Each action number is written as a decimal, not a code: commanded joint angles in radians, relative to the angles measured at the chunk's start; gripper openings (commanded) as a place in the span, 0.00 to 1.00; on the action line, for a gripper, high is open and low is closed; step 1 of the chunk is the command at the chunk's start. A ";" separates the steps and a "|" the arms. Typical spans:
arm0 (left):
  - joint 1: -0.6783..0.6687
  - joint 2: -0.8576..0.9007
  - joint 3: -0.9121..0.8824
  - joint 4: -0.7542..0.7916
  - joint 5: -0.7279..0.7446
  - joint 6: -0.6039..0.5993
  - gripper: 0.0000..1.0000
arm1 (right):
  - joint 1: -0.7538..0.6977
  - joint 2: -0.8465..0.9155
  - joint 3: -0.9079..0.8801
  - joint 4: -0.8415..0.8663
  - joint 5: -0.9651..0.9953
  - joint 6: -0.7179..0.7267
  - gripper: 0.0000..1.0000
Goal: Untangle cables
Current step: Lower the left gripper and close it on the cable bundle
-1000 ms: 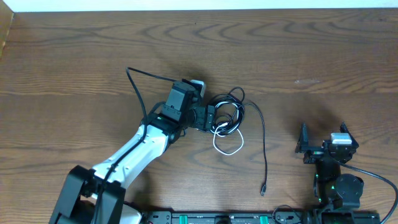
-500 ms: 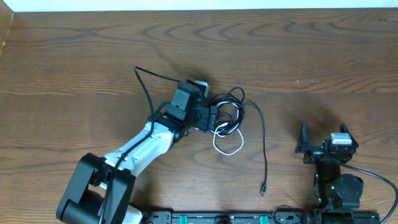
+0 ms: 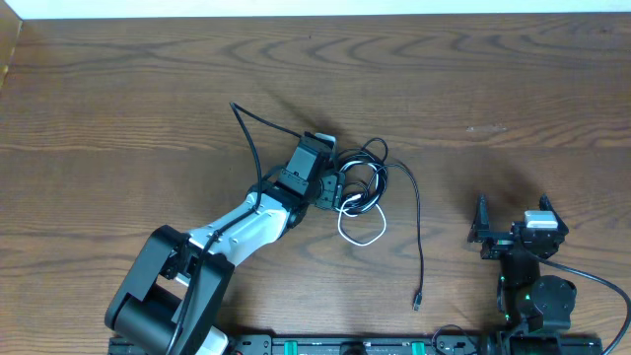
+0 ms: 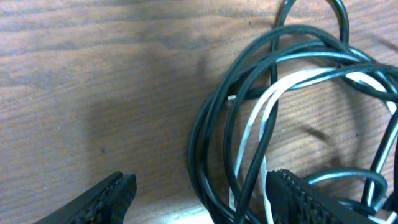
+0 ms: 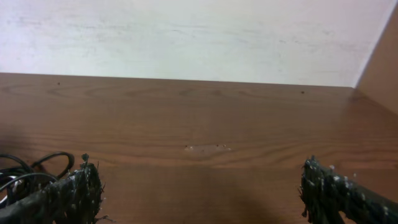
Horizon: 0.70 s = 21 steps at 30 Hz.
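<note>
The cables [image 3: 367, 182] lie tangled in loose coils at the table's middle: black cords and one white cord [image 3: 363, 230] looping toward the front. One black cord runs down to a plug end [image 3: 417, 299]. My left gripper [image 3: 335, 189] is open at the tangle's left edge. In the left wrist view the black loops [image 4: 214, 143] and the white cord [image 4: 258, 134] pass between its spread fingers [image 4: 205, 199]. My right gripper [image 3: 513, 227] is open and empty at the front right, apart from the cables; a bit of the black coil [image 5: 31, 168] shows in the right wrist view, left of its fingers [image 5: 202, 193].
The brown wooden table [image 3: 148, 89] stretches all round. A white wall edge [image 3: 315, 8] runs along the back. A thick black arm wire [image 3: 251, 133] arcs up behind my left wrist. A wooden side panel [image 5: 382, 56] stands at the right.
My left arm has swung right toward the tangle, and the gripper has turned and closed in on the coils. The arm wire arc shifted right. The right arm and cables have not moved.
</note>
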 commanded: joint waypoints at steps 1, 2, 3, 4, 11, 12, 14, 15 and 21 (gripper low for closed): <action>0.000 0.007 0.019 0.005 -0.035 0.000 0.74 | -0.007 -0.005 -0.002 -0.003 0.011 0.010 0.99; 0.000 0.009 0.019 0.005 -0.034 -0.003 0.74 | -0.007 -0.005 -0.002 -0.003 0.011 0.010 0.99; -0.002 0.012 0.019 0.005 -0.027 -0.003 0.74 | -0.007 -0.005 -0.002 -0.003 0.011 0.010 0.99; -0.003 0.016 0.019 0.005 -0.026 -0.003 0.74 | -0.007 -0.005 -0.002 -0.003 0.011 0.010 0.99; -0.051 0.052 0.019 0.026 -0.024 -0.002 0.72 | -0.007 -0.005 -0.002 -0.003 0.011 0.010 0.99; -0.054 0.052 0.019 0.030 -0.024 -0.002 0.68 | -0.007 -0.005 -0.002 -0.003 0.011 0.010 0.99; -0.056 0.053 0.019 0.033 -0.024 -0.002 0.57 | -0.007 -0.005 -0.002 -0.003 0.011 0.010 0.99; -0.056 0.053 0.019 0.031 -0.024 -0.003 0.45 | -0.007 -0.005 -0.002 -0.003 0.011 0.010 0.99; -0.056 0.059 0.019 0.030 -0.024 -0.003 0.36 | -0.007 -0.005 -0.002 -0.003 0.011 0.010 0.99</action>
